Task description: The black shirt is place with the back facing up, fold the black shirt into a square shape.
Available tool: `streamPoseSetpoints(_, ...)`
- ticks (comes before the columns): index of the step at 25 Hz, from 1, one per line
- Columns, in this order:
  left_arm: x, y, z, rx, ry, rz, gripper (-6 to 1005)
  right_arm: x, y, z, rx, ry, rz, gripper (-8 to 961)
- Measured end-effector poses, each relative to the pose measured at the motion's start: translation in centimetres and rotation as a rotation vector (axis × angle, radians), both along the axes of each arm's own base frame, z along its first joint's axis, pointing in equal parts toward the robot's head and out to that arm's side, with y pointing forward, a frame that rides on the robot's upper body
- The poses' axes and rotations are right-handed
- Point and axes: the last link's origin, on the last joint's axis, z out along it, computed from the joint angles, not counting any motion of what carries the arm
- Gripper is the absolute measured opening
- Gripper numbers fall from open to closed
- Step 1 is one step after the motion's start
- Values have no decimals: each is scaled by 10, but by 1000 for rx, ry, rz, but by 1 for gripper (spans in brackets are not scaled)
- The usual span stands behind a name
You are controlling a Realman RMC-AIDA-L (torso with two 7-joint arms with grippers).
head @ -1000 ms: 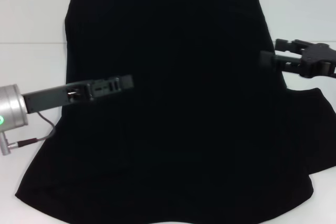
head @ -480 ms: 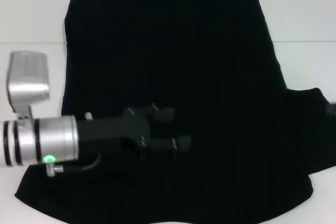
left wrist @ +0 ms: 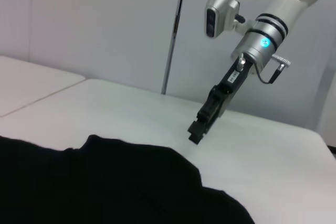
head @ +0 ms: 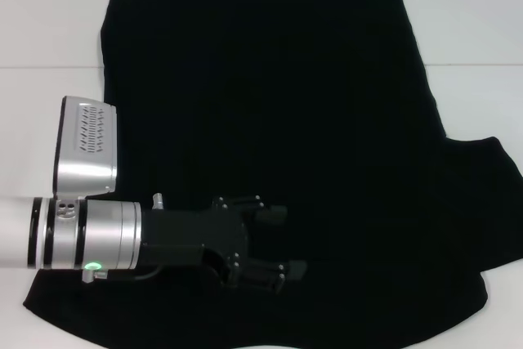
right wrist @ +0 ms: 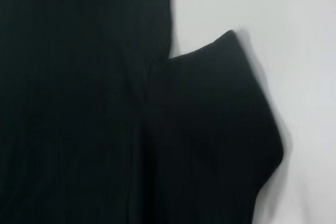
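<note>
Now, your left claw point(head: 274, 241) hangs over the near part of the black shirt point(head: 270, 104), its two fingers parted and nothing between them; whether the tips touch the cloth cannot be told. All around that claw is shirt: the garment lies spread flat on the white bench point(head: 49, 30), reaching away from the claw to a straight far edge, with one sleeve point(head: 490, 194) sticking out well off to the claw's right. The right claw point(left wrist: 198, 128) is out of the head view; the left wrist view shows it raised over bare bench beyond the shirt's edge, and you cannot tell from there whether it is parted or clenched. Expect the shirt to handle as light, limp cloth: it will sag, drag and crease rather than hold a shape, and a pinch in the middle would likely only bunch it. You would do better to take it at an edge or corner, such as the hem nearest the claw or that loose sleeve, and carry the fold over slowly. The bench looks smooth and plain, so the fabric may slide. Behind it stand pale wall panels point(left wrist: 105, 24).
</note>
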Motion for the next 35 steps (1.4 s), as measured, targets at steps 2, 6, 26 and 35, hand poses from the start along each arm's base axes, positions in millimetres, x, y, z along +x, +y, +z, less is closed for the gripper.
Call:
streamPoseSetpoints(2,0,0,-1,-2,4,2,890,0,3,-2,12,-10,1,728)
streamPoseSetpoints(6,1,0,-2,-7,5,2,891,-3,12,-10,18,-20,6,728)
streamPoseSetpoints(26,1,4,1,8,0,18,890,-15,27,-38,-14,-71,32,636)
streamPoseSetpoints(35,1,6,4,24,-7,26,891,-14,27,-45,-4,-74,31,236)
